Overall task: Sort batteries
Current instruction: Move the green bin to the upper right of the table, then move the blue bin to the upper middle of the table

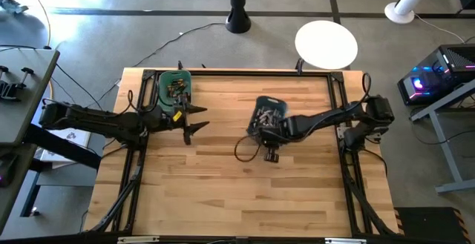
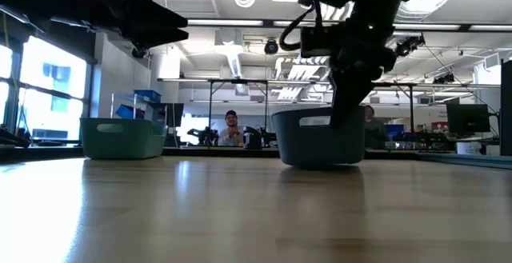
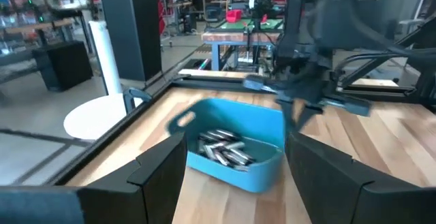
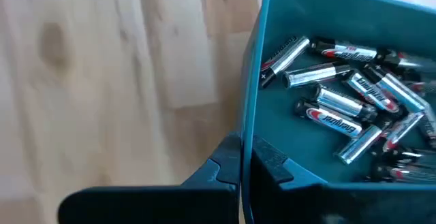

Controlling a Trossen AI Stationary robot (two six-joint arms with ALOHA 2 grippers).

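Pale wooden plank table (image 1: pixel 223 185) lay bare in front. Right gripper (image 4: pixel 242 157) pinched shut on near wall of teal-blue plastic bin (image 4: pixel 272 60), at table's middle-right. Right wrist view showed silver-and-black cylindrical batteries (image 4: pixel 354 108) heaped inside it, red-and-black label bands visible, lettering too blurred to read. Left gripper (image 1: pixel 194 118), fingers spread wide and empty, hovered beside green plastic bin (image 1: pixel 175 88) at far left corner; high view showed more batteries inside. Low view caught seated person (image 2: pixel 232 129) beyond table.
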